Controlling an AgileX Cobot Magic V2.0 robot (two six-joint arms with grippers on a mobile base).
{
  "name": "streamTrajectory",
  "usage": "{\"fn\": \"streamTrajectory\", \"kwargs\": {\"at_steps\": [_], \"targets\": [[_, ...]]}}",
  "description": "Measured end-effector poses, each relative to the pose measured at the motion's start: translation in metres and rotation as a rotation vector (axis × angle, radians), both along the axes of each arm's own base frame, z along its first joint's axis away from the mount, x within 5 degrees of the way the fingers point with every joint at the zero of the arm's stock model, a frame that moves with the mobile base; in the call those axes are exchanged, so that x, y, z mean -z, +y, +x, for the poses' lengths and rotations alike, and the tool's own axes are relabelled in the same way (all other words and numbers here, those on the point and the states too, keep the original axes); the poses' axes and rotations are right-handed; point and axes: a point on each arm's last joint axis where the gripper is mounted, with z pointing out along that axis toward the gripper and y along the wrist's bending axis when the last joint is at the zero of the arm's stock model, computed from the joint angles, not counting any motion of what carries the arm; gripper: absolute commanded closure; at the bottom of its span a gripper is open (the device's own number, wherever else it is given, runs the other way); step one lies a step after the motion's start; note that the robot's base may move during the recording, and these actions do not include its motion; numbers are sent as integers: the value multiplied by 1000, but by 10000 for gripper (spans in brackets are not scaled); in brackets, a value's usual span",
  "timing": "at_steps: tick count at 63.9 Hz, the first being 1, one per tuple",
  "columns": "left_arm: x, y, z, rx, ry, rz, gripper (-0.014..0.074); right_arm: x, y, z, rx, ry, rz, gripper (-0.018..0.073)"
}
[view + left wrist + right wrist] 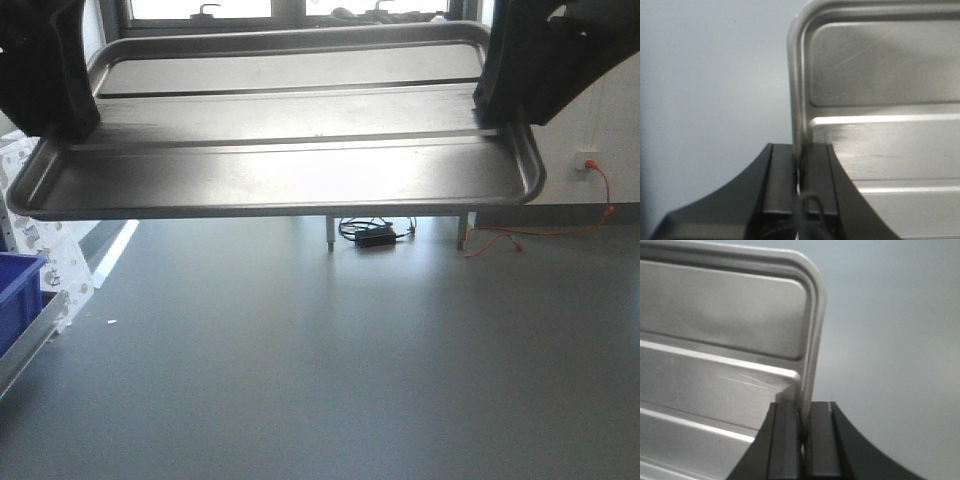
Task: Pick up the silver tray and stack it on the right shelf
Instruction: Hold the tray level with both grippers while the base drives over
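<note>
**Two-arm carry of the silver tray, front and wrist views.** The silver tray (290, 160) hangs in the air above the grey floor (320, 370). Its inner face shows to the front camera and its two ridges run from side to side. The left tool (801, 170) is closed on the raised rim of the left short end, with one finger inside the rim and one outside. The right tool (802, 425) pinches the right short end in the same way. Each grip sits on the straight run of rim, a little way from a rounded corner.

The step in hand is judged to be transport to the right shelf, which appears in no view. A thin-rim pinch on smooth metal allows pivoting and slip. The arms should therefore travel together with the spacing between the tools unchanged, the turn should be slow, and the long rims should be held level.

**Edges and room.** The long rims and all four corners project beyond the tools, so they would meet any obstacle first.
- **Ahead:** bare floor runs to the metal legs (330, 232), a black adapter (378, 237) and an orange cable (540, 232) near the wall.
- **Left:** a blue bin (18, 295) and a sloping metal rail (40, 335) stand near, below tray height.
- **Right:** the arm hides the upper view, so clearance towards the shelf cannot be judged.
</note>
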Motion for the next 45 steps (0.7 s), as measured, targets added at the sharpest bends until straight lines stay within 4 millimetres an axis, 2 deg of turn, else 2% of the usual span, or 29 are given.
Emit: {"fn": "streamTrajectory", "kwargs": {"at_steps": [45], "targets": [[0, -1, -1, -2, 12, -9, 689, 0, 0, 0, 2, 3, -5, 501]]}}
